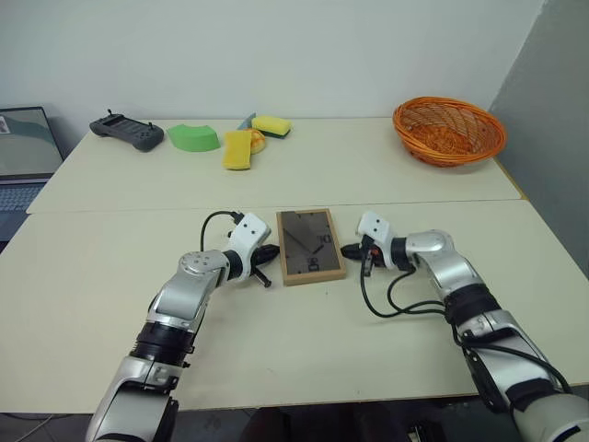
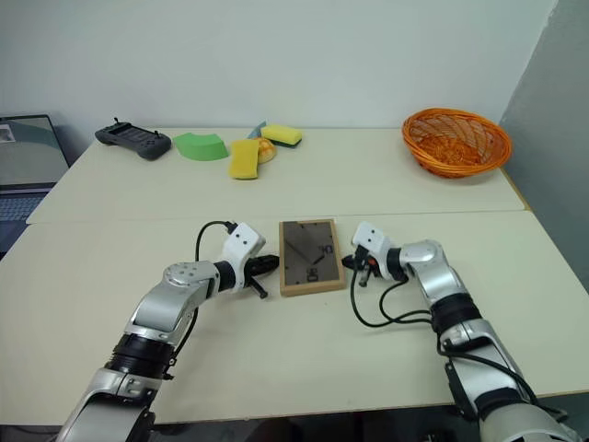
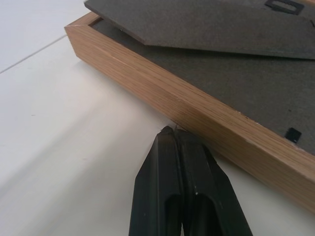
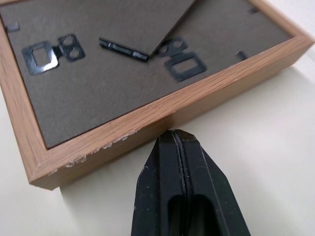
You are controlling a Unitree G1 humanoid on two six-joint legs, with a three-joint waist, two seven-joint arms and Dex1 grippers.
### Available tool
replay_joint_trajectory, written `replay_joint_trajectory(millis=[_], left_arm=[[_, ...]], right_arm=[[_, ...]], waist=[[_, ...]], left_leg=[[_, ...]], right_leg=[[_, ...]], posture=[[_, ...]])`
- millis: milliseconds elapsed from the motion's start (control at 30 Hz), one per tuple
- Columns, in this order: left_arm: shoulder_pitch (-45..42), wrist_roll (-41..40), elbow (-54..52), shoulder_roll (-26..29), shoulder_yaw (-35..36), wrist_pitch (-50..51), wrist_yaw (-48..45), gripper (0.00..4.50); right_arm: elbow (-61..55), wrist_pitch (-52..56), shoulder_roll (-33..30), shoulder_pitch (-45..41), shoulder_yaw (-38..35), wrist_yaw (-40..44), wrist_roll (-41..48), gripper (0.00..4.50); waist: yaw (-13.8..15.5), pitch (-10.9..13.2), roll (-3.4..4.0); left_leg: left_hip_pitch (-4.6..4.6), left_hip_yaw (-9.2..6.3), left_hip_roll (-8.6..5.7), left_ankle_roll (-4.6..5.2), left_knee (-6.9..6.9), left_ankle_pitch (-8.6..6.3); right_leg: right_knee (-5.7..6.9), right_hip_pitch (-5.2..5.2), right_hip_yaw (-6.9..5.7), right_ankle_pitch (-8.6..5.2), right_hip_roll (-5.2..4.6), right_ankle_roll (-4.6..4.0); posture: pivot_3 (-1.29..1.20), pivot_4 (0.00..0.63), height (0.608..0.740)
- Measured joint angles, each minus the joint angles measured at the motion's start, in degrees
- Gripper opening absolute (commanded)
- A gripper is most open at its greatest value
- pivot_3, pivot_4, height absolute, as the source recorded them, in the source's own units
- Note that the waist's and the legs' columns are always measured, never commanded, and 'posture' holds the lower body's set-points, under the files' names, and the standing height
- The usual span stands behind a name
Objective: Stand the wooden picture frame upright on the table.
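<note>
Picture frame point(image 1: 311, 245) face down, flat on desk point(image 1: 304, 341), mid-scene near seam. Left claw point(image 1: 270, 250) and right claw point(image 1: 351, 250) pinched closed, empty, tips against opposite frame edges.

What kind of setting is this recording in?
Probably a lab or office test space: a plain pale table against a bare wall, a laptop at its side, and a handheld controller lying beside sponges and an orange basket.

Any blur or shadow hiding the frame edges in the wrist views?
Left wrist view: the wooden picture frame has sharp side grain, with a soft shadow on the table. Right wrist view: its edge and back clips are crisp, with no glare.
</note>
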Motion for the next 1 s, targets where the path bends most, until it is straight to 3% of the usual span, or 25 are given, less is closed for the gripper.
replay_joint_trajectory(millis=[233, 400, 767, 1000], left_arm=[[2.9, -0.1, -9.7, 4.2, -6.0, 2.3, -7.3, 0.03], [4.4, -0.1, -14.5, 7.1, -7.9, 3.9, -9.7, 0.03], [9.5, -0.9, -19.0, 13.2, -6.7, 3.0, -11.9, 0.03], [3.9, -0.1, -8.4, 8.7, -6.3, -0.8, -8.4, 0.03]], right_arm=[[-17.8, 8.9, -3.9, 8.6, 2.5, 4.6, 2.9, 0.00], [-23.3, 11.5, -7.9, 10.9, 2.8, 5.2, 3.5, 0.00], [-16.1, 4.5, -14.6, 9.2, 2.7, 3.5, 2.7, 0.00], [-7.7, 2.5, -13.3, 4.0, 2.5, -2.7, -0.8, 0.00]], waist=[[0.1, 0.0, 0.01], [0.1, 0.0, 0.01], [0.0, 0.0, 0.00], [0.3, 0.0, -0.02]], left_leg=[[-0.02, -0.10, -0.03, 0.17, 0.00, -0.09], [0.02, -0.12, -0.02, 0.26, 0.01, -0.14], [0.44, -0.08, -0.01, 0.33, -0.04, -0.18], [0.72, -0.12, -0.01, 0.50, -0.03, -0.27]], right_leg=[[0.03, 0.01, -0.06, 0.01, 0.01, 0.02], [0.03, 0.03, -0.05, 0.01, 0.03, 0.03], [0.01, 0.39, -0.02, 0.01, 0.05, 0.04], [0.04, 0.68, -0.04, 0.01, 0.08, 0.05]], posture=[[0.00, 0.150, 0.740], [0.00, 0.150, 0.740], [0.00, 0.150, 0.740], [0.00, 0.150, 0.740]])
